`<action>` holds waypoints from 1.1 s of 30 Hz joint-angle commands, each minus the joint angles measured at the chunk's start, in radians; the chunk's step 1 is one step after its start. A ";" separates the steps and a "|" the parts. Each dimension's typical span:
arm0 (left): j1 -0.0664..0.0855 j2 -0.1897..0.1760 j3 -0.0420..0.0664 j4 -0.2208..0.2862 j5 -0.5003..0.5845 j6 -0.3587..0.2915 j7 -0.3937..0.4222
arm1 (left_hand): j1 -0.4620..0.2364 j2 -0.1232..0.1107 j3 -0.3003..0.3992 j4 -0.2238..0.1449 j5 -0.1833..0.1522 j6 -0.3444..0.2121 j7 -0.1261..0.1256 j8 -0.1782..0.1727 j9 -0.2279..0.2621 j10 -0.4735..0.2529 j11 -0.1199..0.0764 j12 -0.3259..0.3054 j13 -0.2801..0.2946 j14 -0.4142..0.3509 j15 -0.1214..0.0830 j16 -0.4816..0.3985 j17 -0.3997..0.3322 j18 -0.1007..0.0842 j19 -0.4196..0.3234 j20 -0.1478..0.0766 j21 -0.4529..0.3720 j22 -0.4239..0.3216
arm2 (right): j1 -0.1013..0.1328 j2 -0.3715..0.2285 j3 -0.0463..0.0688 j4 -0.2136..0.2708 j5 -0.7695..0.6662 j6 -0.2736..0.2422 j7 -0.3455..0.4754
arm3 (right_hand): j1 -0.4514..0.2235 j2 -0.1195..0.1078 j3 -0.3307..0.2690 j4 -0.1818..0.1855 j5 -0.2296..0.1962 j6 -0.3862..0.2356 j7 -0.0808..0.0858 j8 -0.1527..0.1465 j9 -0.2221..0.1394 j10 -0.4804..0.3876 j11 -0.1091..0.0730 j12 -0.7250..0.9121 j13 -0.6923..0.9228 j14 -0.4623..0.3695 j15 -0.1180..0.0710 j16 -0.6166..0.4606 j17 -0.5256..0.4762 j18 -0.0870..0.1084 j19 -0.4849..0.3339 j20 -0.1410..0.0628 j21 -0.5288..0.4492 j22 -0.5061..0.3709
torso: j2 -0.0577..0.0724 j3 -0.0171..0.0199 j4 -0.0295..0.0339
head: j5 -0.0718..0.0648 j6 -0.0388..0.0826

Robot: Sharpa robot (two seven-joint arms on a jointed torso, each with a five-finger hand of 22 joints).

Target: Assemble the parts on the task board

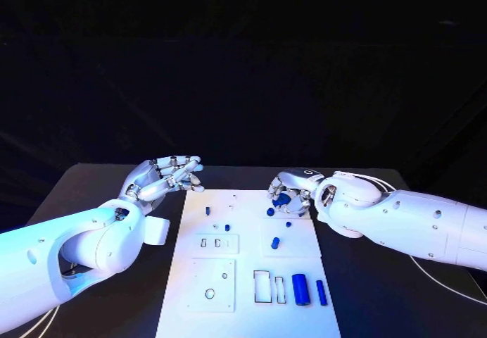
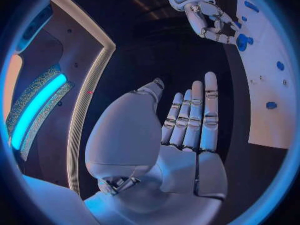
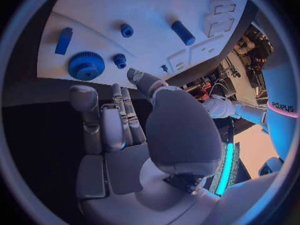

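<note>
- Holds the left hand (image 1: 162, 179) above the black table (image 1: 101, 184), just off the far left corner of the task board (image 1: 254, 320).
- Grips nothing with it. In the left wrist view, shows the fingers (image 2: 210, 105) straight and side by side, with the thumb set apart and the palm bare.
- Reaches the right hand (image 1: 289, 191) over the far right part of the board, close against a large blue gear (image 1: 282, 201).
- Grips nothing there either, going by the right wrist view. Has the fingers (image 3: 84, 102) partly curled, with the large gear (image 3: 86, 66) lying flat near the board's edge just past the fingertips. Cannot tell whether it is touched.
- Has a small blue gear (image 3: 119, 60) just beside the large one, near the thumb.
- Leaves a short blue peg (image 1: 275, 243) lying mid-board, well apart from both hands.
- Leaves a thick blue cylinder (image 1: 300, 289) and a thin blue rod (image 1: 321, 292) side by side at the near right, just beside two rectangular slots (image 1: 269, 286).
</note>
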State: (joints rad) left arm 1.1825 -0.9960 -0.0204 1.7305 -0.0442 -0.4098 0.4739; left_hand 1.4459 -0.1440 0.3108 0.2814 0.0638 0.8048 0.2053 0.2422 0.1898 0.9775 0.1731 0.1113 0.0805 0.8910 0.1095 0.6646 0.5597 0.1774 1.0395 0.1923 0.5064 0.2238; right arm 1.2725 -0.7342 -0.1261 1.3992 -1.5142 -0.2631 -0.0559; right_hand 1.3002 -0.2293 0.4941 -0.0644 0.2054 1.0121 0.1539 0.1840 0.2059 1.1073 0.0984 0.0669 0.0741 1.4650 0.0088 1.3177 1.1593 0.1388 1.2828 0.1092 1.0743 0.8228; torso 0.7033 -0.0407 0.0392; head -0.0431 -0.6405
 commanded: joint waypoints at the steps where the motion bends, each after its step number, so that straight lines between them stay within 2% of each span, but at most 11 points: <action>1: 0.004 -0.002 0.001 0.008 -0.003 0.020 0.017 | -0.001 -0.011 0.000 0.003 -0.004 0.000 0.019 0.006 0.001 -0.004 -0.002 0.002 0.000 -0.013 0.001 0.004 0.002 0.000 -0.010 0.002 0.006 0.003 | 0.000 0.005 0.000 -0.001 -0.051 0.041 -0.051 | -0.001 -0.007 -0.006 0.005 -0.005 -0.008 0.002 -0.005 0.002 -0.007 0.001 0.002 0.001 0.044 0.003 0.010 0.009 -0.012 0.012 0.001 0.011 0.016 | 0.009 -0.0016 0.0051 | -0.004 -0.001; 7: 0.008 -0.005 0.002 0.014 -0.003 0.021 0.017 | -0.001 -0.011 0.000 0.003 -0.004 -0.001 0.019 0.006 0.001 -0.005 -0.001 0.002 0.000 -0.016 0.002 0.005 0.002 0.000 -0.013 0.003 0.008 0.004 | -0.003 0.016 0.000 -0.009 -0.059 0.053 -0.063 | -0.001 -0.005 -0.007 0.007 -0.006 -0.010 0.002 -0.006 0.003 -0.007 0.001 0.003 0.001 0.045 0.003 0.016 0.015 -0.015 0.019 0.001 0.025 0.036 | 0.015 -0.0028 0.0079 | -0.007 -0.004; 19: 0.014 -0.009 0.004 0.022 -0.003 0.023 0.015 | -0.002 -0.011 -0.001 0.003 -0.004 -0.004 0.021 0.004 0.001 -0.009 0.000 0.000 -0.001 -0.024 0.003 0.006 0.002 0.000 -0.019 0.004 0.011 0.006 | -0.009 0.028 -0.002 -0.017 -0.075 0.091 -0.085 | -0.001 0.005 -0.007 0.017 -0.007 -0.008 0.002 -0.005 0.006 0.000 0.000 0.008 0.003 0.044 0.003 0.024 0.018 -0.015 0.018 0.002 0.028 0.039 | 0.027 -0.0048 0.0196 | -0.014 -0.005; 29: 0.016 -0.010 0.005 0.025 -0.003 0.027 0.014 | -0.001 -0.011 -0.001 0.003 -0.004 -0.006 0.023 0.003 0.001 -0.012 0.002 -0.001 -0.002 -0.029 0.005 0.007 0.002 -0.001 -0.023 0.005 0.012 0.008 | -0.012 0.037 -0.002 -0.024 -0.080 0.090 -0.093 | 0.000 0.017 0.008 0.029 -0.001 0.007 0.003 0.002 0.014 0.018 0.000 0.016 0.006 0.043 0.003 0.036 0.027 -0.017 0.022 0.002 0.043 0.061 | 0.035 -0.0068 0.0272 | -0.020 -0.001; 33: 0.017 -0.011 0.005 0.025 -0.003 0.027 0.013 | -0.001 -0.011 -0.001 0.003 -0.004 -0.006 0.023 0.003 0.001 -0.012 0.002 -0.001 -0.002 -0.029 0.005 0.007 0.002 -0.001 -0.023 0.005 0.012 0.008 | -0.013 0.038 -0.002 -0.025 -0.080 0.090 -0.093 | 0.000 0.023 0.022 0.037 0.002 0.022 0.002 0.010 0.021 0.037 -0.003 0.023 0.008 0.043 0.001 0.046 0.037 -0.021 0.029 0.001 0.060 0.086 | 0.037 -0.0078 0.0268 | -0.021 0.000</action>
State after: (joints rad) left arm 1.1974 -1.0074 -0.0166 1.7525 -0.0447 -0.4044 0.4749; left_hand 1.4460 -0.1439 0.3107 0.2814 0.0639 0.8046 0.2053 0.2421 0.1896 0.9738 0.1769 0.1113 0.0803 0.8681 0.1147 0.6685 0.5605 0.1775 1.0235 0.1944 0.5141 0.2305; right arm 1.2613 -0.6975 -0.1275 1.3752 -1.5791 -0.1898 -0.1417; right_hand 1.2981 -0.2151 0.5121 -0.0272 0.2010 1.0295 0.1568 0.1922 0.2262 1.1402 0.0947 0.0842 0.0815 1.4650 0.0089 1.3606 1.1954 0.1377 1.3058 0.1109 1.1323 0.9078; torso 0.7377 -0.0476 0.0649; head -0.0633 -0.6413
